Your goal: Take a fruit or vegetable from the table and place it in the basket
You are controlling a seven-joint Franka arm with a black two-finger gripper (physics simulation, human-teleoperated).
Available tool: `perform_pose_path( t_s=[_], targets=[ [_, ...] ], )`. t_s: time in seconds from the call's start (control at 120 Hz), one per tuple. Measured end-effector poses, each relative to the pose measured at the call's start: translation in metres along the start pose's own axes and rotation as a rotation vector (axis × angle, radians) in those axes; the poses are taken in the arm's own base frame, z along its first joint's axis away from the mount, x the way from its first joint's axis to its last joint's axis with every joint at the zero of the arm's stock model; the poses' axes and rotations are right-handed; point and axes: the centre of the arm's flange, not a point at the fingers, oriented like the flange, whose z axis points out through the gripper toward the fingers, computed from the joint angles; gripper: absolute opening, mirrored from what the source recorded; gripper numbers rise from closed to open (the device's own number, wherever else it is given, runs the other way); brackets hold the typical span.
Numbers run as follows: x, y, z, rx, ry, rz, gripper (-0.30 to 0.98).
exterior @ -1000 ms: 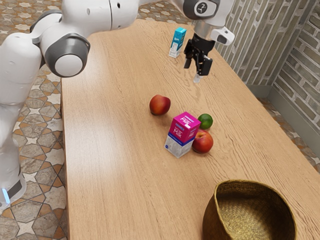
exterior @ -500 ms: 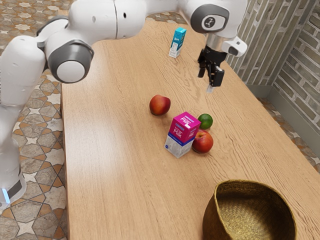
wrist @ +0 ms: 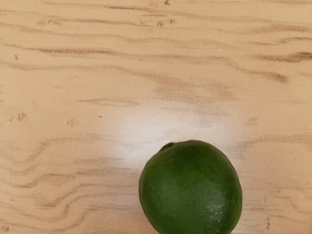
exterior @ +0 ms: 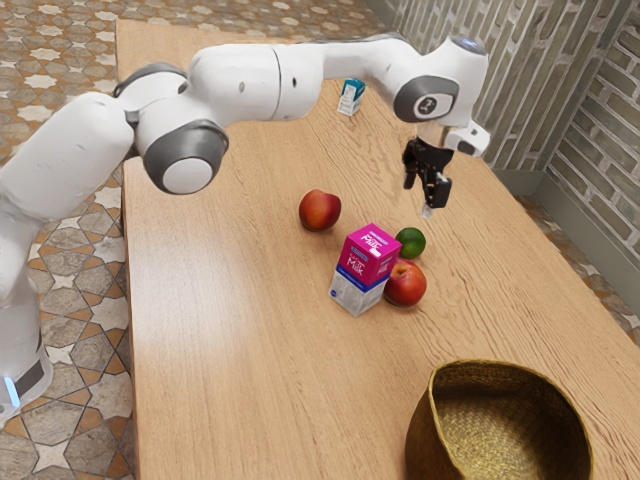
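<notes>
My pincer (exterior: pixel 419 199) hung above the table (exterior: pixel 230 350), its fingers spread with nothing between them. With the exterior view read as a clock face, the lime (exterior: pixel 410 242) lay at about six o'clock from it, on the wood. In the wrist view the lime was close and large, beneath my hand.

Around the pink milk (exterior: pixel 367 262), the lime sat at two o'clock, one peach (exterior: pixel 407 285) at nearly four, partly behind the milk, and another peach (exterior: pixel 320 210) at eleven, apart. The basket (exterior: pixel 425 430) stood well off, near five; the blue carton (exterior: pixel 350 98), far off at twelve.
</notes>
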Motion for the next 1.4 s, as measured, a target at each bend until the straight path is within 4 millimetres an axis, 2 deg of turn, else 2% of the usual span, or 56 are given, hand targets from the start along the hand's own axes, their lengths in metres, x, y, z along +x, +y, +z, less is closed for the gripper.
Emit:
perform_pose_path(
  t_s=[0.117, 0.233, 0.417, 0.842, 1.267, 1.4],
  targets=[
    [0.013, 0.001, 0.047, -0.008, -0.026, 0.008, 0.69],
    [0.018, 0.004, 0.068, -0.016, -0.030, 0.021, 0.69],
    [0.022, 0.011, 0.075, -0.028, -0.019, 0.048, 0.69],
    [0.025, 0.019, 0.113, -0.032, -0.055, 0.089, 0.69],
    [0.021, 0.021, 0.125, -0.044, -0.099, 0.111, 0.68],
    [0.020, 0.020, 0.125, -0.036, -0.105, 0.117, 0.44]
  ],
)
